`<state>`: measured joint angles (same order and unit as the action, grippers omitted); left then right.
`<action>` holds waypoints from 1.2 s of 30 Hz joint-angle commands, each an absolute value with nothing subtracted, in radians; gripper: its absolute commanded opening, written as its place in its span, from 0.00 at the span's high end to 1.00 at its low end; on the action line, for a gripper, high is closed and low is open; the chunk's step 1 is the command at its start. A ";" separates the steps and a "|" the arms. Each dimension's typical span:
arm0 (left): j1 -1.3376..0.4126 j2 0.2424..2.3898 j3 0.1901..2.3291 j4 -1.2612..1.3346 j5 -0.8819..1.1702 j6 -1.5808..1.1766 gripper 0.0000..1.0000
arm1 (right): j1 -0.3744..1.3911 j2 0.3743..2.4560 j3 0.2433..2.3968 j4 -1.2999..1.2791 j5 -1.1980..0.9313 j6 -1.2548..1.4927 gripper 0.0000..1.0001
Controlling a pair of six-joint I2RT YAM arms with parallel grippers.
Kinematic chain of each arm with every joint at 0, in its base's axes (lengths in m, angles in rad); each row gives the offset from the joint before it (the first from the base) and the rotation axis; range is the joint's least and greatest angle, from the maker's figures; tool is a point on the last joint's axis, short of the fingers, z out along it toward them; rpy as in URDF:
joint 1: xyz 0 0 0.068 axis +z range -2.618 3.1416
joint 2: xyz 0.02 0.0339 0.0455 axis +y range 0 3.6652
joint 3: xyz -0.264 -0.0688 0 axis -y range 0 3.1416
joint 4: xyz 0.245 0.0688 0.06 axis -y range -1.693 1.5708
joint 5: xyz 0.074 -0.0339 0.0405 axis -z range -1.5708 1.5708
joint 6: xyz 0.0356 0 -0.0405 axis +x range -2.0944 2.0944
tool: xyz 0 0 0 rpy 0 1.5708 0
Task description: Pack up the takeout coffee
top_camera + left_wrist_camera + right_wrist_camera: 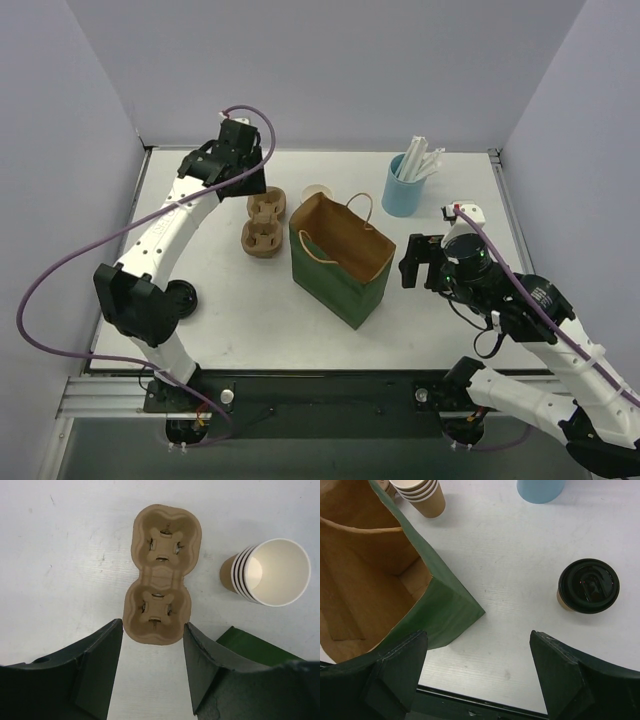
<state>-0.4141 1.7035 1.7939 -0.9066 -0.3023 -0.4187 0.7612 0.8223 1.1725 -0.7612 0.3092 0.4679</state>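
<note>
Dark, blocky fingers [395,675] of my right hand [479,637] sit closest, spread wide with only the bare white desk [520,545] between them; this hand grips nothing. Just beyond my right finger stands the takeout coffee [588,586], a small brown paper cup under a round, glossy black plastic lid with a moulded rim. It is upright on the desk, apart from everything else. On the other side is the paper bag [445,605], matte green outside and plain brown inside, with its mouth open and one sharp corner jutting toward the gap in my hand.

My left hand [152,630] is open too and holds nothing. Its fingers flank the near end of a moulded pulp carrier [161,575], rough tan and shaped like a figure eight, with two slotted wells. Beside the carrier stands an upright stack of paper cups [270,572], tan with smooth white insides. A light-blue tumbler [405,190] of white straws [424,158] stands at the far side, behind the bag.
</note>
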 commanded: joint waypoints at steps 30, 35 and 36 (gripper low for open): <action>-0.407 2.075 1.793 -0.745 -0.301 -0.351 0.41 | 0.769 0.827 1.134 -0.715 0.310 0.411 0.14; -0.400 2.100 1.802 -0.749 -0.301 -0.331 0.42 | 0.769 0.827 1.127 -0.716 0.308 0.413 0.14; -0.400 2.100 1.799 -0.747 -0.301 -0.328 0.42 | 0.770 0.828 1.126 -0.713 0.308 0.411 0.14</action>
